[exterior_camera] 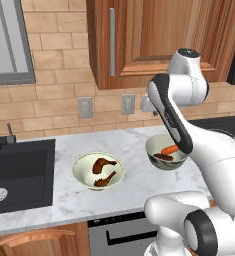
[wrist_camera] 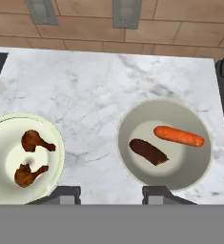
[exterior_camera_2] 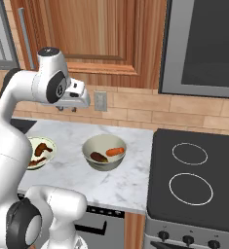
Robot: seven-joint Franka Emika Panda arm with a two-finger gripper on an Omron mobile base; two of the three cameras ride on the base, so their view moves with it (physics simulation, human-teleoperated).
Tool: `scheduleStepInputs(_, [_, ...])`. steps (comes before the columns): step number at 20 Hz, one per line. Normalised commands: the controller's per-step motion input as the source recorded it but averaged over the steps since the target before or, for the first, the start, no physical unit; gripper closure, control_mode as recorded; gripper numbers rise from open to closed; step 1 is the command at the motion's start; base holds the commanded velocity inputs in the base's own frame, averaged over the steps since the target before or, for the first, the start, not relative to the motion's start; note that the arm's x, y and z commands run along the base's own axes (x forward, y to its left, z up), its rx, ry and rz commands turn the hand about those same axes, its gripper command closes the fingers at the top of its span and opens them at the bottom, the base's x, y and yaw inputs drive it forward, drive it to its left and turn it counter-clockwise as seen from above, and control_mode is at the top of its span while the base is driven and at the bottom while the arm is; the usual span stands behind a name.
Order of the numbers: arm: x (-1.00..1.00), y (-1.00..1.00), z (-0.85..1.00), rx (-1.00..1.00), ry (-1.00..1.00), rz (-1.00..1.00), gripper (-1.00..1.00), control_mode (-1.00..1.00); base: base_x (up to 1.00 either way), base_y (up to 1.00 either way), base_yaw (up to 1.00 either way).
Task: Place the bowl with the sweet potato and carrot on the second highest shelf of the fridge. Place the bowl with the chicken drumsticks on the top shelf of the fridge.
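End effector [wrist_camera: 111, 193] hovers spread and empty above the counter; vegetable bowl [wrist_camera: 164, 143] lies below its right fingertip [wrist_camera: 155, 191]

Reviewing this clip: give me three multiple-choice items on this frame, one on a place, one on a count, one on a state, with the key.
1. Where does the bowl with the carrot sit?
A. in the sink
B. on the marble counter beside the stove
C. on a burner

2. How many drumsticks lie in the cream bowl?
A. two
B. one
C. four

3. What is the end effector doing?
A. clamped on a bowl
B. holding a carrot
C. above the counter, holding nothing

Key: 1 B, the right base view shows it by the stove edge. 2 A, the hand view shows two. 3 C, its fingertips touch nothing.
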Motion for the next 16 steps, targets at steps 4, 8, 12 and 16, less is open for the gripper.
scheduleStepInputs(4, [0.00,0.01,0.00,0.00,0.00,0.00,-1.00,-1.00,0.00,0.00,0.00])
scheduleStepInputs(8, [-0.48,-0.63,-0.07,0.11,0.00,-0.16,-1.00,-1.00,0.00,0.00,0.00])
scheduleStepInputs(12, [-0.50,-1.00,-0.22,0.13,0.07,-0.46,-1.00,-1.00,0.00,0.00,0.00])
scheduleStepInputs(16, [-0.25,-1.00,-0.56,0.08,0.04,-0.52,-1.00,-1.00,0.00,0.00,0.00])
